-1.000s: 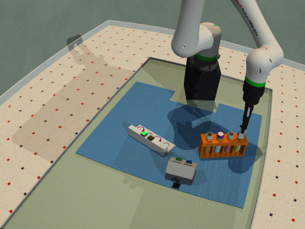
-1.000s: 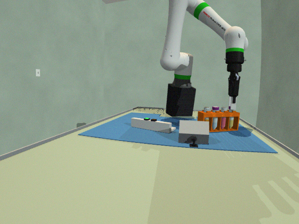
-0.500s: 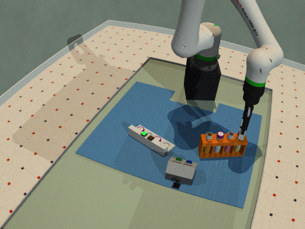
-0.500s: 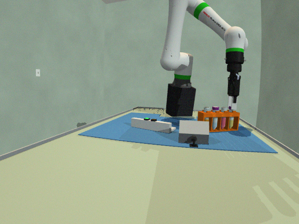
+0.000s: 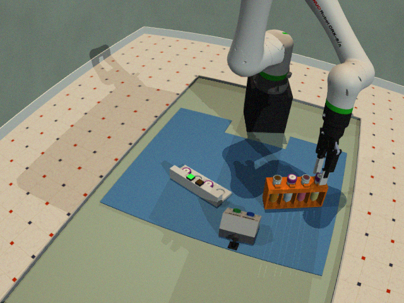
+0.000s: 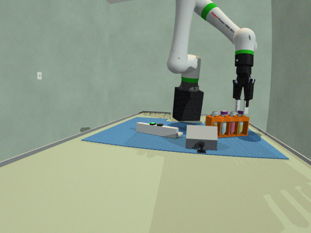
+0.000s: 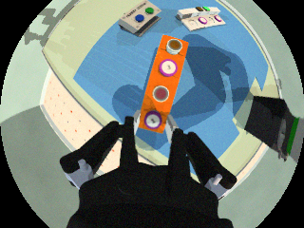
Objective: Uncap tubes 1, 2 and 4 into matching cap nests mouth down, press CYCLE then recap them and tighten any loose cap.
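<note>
The orange decapping station (image 5: 295, 192) holds four tubes. The tube at its right end in the top view carries a purple cap (image 5: 317, 177). My gripper (image 5: 321, 176) stands upright over it, fingers open a little, one on each side of this cap (image 7: 152, 120); I cannot tell if they touch it. The second tube from the left has a purple cap (image 5: 291, 178). The other two tubes (image 5: 277, 178) (image 5: 305, 178) show open grey rims. On the white cap tray (image 5: 199, 184), purple caps sit in two nests (image 5: 186, 170) (image 5: 208, 183). The green lamp (image 5: 190, 176) is lit.
The grey key desk (image 5: 239, 223) stands in front of the tray, with the green key (image 5: 237, 210) and the blue key (image 5: 250, 213) on top. The arm's black base (image 5: 267, 107) stands behind the station. The station, tray and desk sit on a blue mat.
</note>
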